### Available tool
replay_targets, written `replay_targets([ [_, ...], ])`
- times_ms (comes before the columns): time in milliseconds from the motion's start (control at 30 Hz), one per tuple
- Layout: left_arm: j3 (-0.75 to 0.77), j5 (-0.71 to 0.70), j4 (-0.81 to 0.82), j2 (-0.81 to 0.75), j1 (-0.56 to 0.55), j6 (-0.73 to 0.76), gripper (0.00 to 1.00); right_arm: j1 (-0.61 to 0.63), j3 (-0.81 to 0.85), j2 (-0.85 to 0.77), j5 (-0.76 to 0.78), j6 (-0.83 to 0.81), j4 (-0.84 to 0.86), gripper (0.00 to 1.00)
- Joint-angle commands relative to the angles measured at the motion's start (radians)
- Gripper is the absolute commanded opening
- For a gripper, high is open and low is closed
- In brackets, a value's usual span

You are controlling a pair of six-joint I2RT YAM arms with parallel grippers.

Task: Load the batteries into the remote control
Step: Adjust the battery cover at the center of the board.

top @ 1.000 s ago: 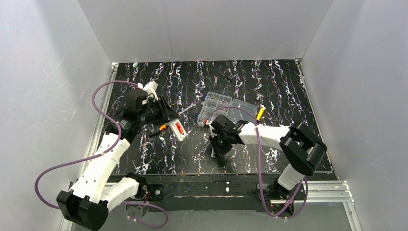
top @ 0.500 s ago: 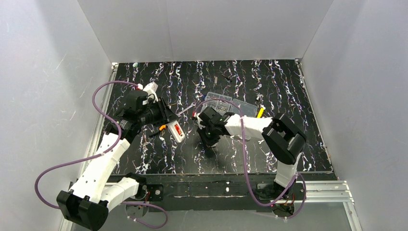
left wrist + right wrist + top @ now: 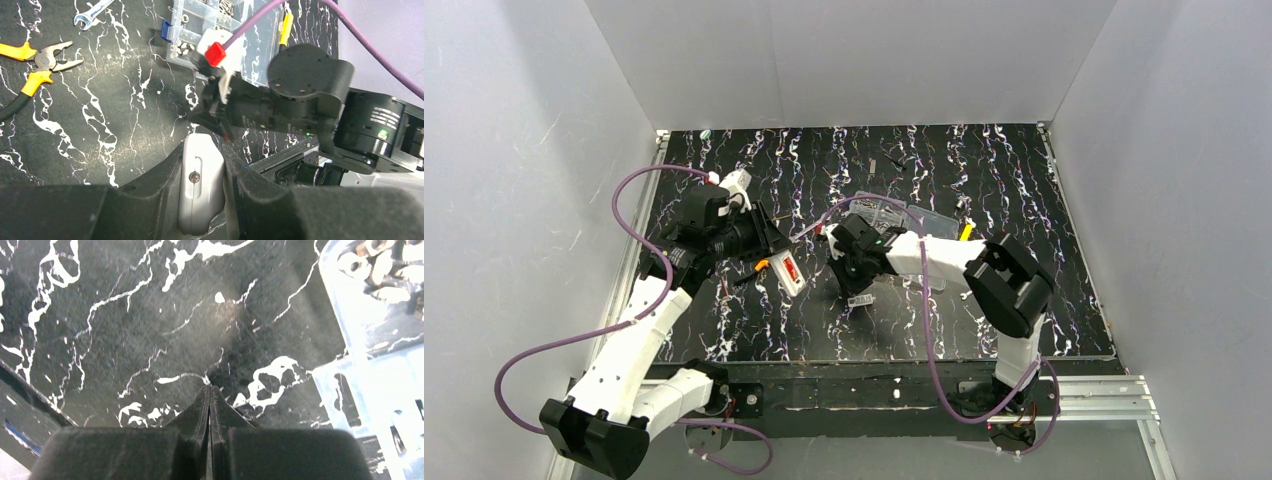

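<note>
My left gripper [image 3: 779, 262] is shut on the white remote control [image 3: 791, 271], held above the mat with its reddish recess facing up. In the left wrist view the remote [image 3: 201, 185] sits end-on between my fingers, a screw showing. My right gripper [image 3: 852, 284] is shut with its tips low over the mat, just right of the remote. In the right wrist view its fingers [image 3: 200, 412] are pressed together with nothing visible between them. A small pale piece [image 3: 860, 299] lies by the right tips, too small to identify. No battery is clearly visible.
A clear plastic compartment box [image 3: 902, 216] with small parts stands behind the right gripper and shows in the right wrist view [image 3: 380, 365]. Orange-handled pliers [image 3: 37, 62] and a small wrench [image 3: 92, 10] lie left of it. A yellow-handled tool [image 3: 965, 233] lies at the box's right.
My right arm has swung left and away from the near edge, bringing its shut gripper close to the remote. The left arm and the remote have stayed put.
</note>
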Motion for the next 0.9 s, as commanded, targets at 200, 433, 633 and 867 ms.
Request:
replay_targets([
  [200, 0.037, 0.0, -0.027, -0.019, 0.008, -0.001, 0.0, -0.115, -0.072, -0.153, -0.111, -0.191, 0.002, 0.32],
  [433, 0.038, -0.001, -0.027, -0.02, 0.008, -0.011, 0.0, -0.144, -0.055, -0.11, -0.076, -0.138, 0.0, 0.08],
  [633, 0.035, -0.001, -0.032, -0.022, 0.008, -0.016, 0.0, -0.147, -0.067, -0.078, -0.06, -0.121, -0.007, 0.01],
  [867, 0.027, -0.002, -0.022, -0.021, 0.008, -0.025, 0.0, -0.146, -0.124, -0.08, 0.0, -0.081, -0.009, 0.01],
])
